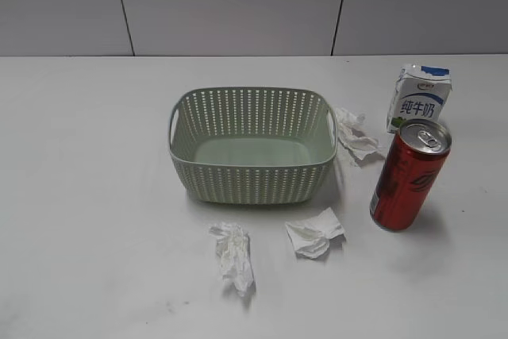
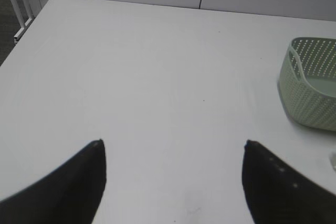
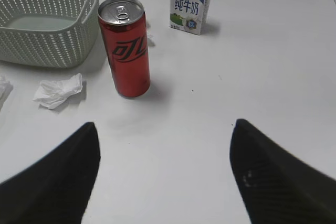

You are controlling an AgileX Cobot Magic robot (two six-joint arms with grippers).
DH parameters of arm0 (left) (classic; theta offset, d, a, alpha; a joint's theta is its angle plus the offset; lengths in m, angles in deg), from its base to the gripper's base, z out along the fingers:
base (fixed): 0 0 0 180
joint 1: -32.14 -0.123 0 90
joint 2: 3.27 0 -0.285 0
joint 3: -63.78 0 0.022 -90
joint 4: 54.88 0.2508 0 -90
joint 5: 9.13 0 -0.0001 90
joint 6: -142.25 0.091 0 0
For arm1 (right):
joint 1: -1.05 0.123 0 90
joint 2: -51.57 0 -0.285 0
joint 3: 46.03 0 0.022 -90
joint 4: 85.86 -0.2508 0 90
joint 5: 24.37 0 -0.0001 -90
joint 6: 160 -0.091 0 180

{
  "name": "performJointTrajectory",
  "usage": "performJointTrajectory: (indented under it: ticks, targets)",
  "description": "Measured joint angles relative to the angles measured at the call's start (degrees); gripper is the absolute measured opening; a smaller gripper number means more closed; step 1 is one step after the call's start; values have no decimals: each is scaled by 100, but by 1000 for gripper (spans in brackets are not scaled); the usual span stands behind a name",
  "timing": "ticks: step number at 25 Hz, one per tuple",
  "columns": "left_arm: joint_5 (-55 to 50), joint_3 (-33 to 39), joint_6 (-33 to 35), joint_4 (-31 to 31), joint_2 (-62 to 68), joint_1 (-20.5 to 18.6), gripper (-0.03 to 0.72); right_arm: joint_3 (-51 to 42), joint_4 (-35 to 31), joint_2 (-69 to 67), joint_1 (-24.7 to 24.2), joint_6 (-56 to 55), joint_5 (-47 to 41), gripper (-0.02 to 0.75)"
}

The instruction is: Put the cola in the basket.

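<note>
Crumpled white tissues lie closest on the counter (image 1: 79,196): one long wad (image 1: 233,254) at the front and a second wad (image 1: 314,235) just to its right, both a little in front of the basket (image 1: 252,182). That basket, pale green with perforated sides, sits upright near the middle with nothing inside it. A third tissue (image 1: 354,136) lies beside its right rim. Off to the right stands the cola (image 1: 409,174), a slim red can, upright, silver top up, apart from the basket and touched by nothing. Behind it, close by, is a white-and-blue milk carton (image 1: 419,98), also upright.

From the right wrist, the right end effector (image 3: 165,132) hovers above bare counter with its fingers spread wide, the can ahead of it and slightly left, well clear of both tips. The left end effector (image 2: 173,142) is likewise spread wide over bare counter, with only the basket's left end showing at the right edge of its view.
</note>
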Motion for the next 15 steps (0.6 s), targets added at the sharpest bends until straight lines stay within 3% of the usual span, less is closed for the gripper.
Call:
performJointTrajectory:
  ticks: [15]
  targets:
    - [0, 0, 0, 0, 0, 0, 604, 0, 0, 0, 0, 0, 5, 580]
